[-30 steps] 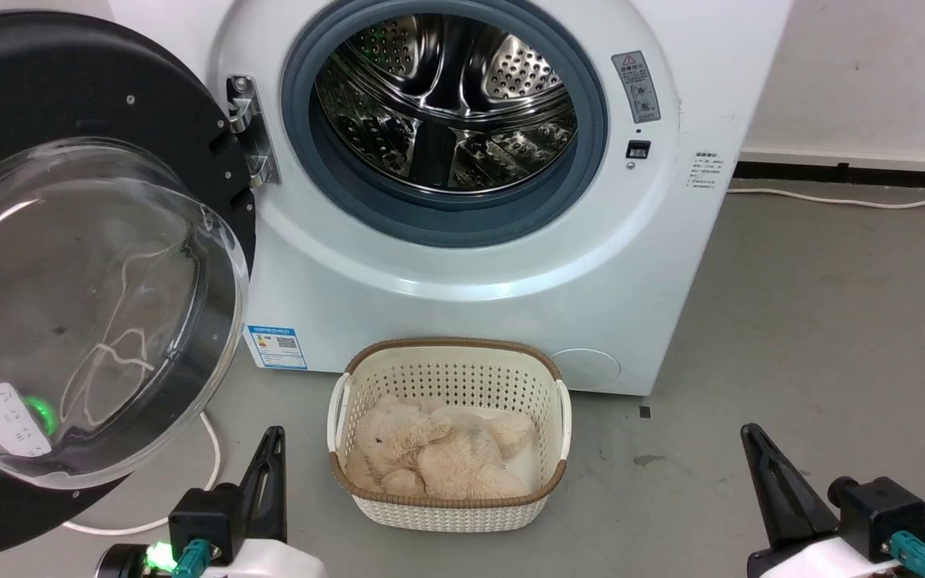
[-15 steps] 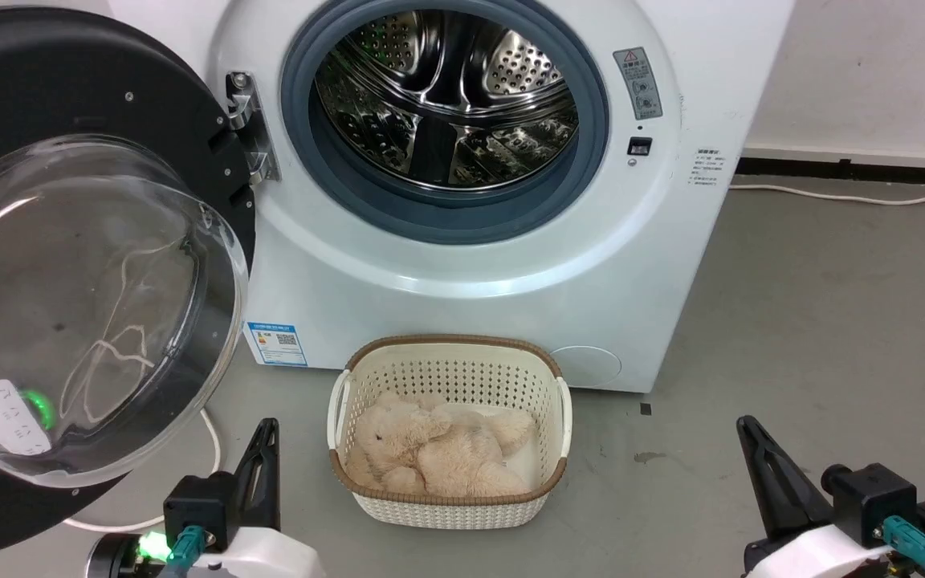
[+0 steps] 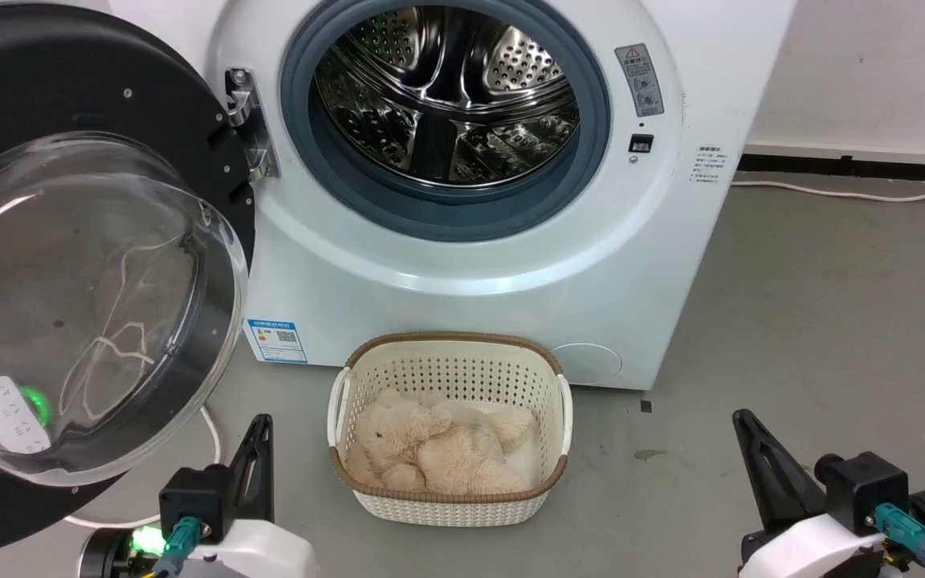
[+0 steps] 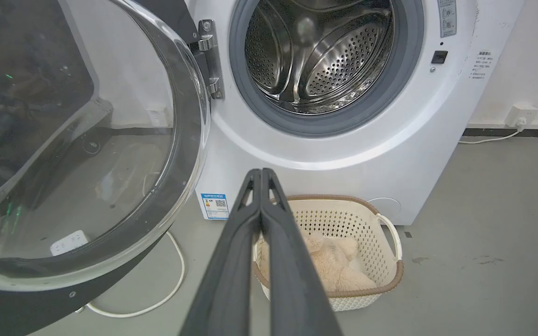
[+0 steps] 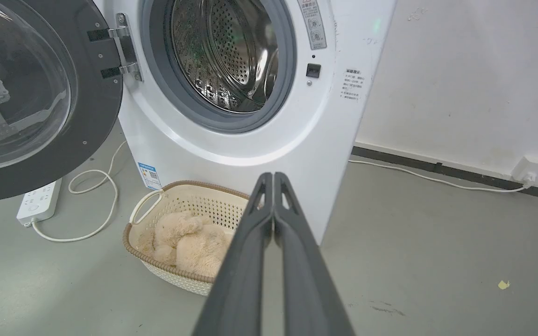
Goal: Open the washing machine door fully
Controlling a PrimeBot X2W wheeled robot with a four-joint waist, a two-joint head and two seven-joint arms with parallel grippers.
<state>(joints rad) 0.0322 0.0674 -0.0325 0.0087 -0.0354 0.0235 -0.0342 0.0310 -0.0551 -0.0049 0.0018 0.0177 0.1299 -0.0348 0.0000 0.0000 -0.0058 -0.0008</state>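
Both tools sat low, nearest the robot. Left tool (image 4: 260, 173): clenched, its 2 dark fingers pressed together along their length, holding nothing. Right tool (image 5: 272, 176): likewise clenched and holding nothing. Neither touched the door.

Between the 2 tools, further out on the grey floor (image 3: 816, 321), stood 1 cream perforated basket (image 3: 450, 506) with a brown rim. A beige plush toy (image 3: 430, 449) lay inside it. The basket sat just in front of the machine's base.

To the robot's left, a white cable (image 5: 91, 186) looped on the floor to a white power strip (image 5: 39, 201) lying below the door.

The washing machine door (image 3: 69, 80) stood well clear of the opening, hanging on the metal hinge (image 3: 247, 120) at the left of the front panel. Its matte black back and clear glass bowl (image 3: 85, 305) faced the robot.

The washing machine (image 3: 462, 297) stood behind the basket, with the grey gasket (image 3: 446, 217) and the steel drum (image 3: 446, 88) exposed. A blue sticker (image 3: 275, 343) sat low on its front. A pale wall (image 5: 460, 70) lay behind.
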